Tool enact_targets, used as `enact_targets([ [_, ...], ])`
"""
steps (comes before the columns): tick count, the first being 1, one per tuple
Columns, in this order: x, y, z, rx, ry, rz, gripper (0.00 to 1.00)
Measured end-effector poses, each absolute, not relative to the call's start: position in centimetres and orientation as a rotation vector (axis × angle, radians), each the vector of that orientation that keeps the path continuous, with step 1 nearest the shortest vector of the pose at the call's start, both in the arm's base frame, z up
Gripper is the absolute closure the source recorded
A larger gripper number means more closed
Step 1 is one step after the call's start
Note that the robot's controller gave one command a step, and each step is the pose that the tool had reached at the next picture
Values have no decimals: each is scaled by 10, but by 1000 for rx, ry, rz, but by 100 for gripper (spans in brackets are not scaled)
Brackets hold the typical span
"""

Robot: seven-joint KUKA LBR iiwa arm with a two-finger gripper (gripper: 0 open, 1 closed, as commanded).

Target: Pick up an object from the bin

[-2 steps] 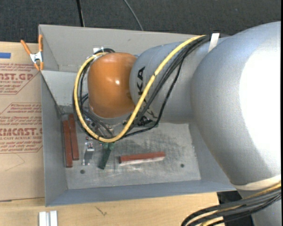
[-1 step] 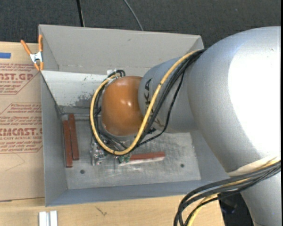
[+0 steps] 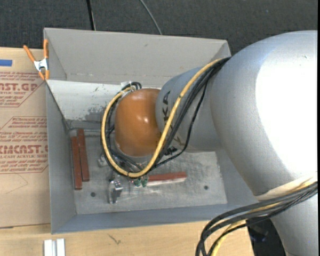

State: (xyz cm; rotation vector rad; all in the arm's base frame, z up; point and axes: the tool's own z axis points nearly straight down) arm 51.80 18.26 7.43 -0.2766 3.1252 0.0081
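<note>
End effector (image 3: 115,190) sat low near the bin (image 3: 61,159) floor, grip state couldn't be told. Risk: closing on nothing between brown bar (image 3: 79,159) and red stick (image 3: 168,178), or knocking either.
</note>
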Motion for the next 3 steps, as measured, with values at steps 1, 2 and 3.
enact_targets([
  [1,518,183,74,-277,3124,9,0],
  [2,548,123,78,-559,3066,15,100],
  [3,548,123,78,-559,3066,15,100],
])
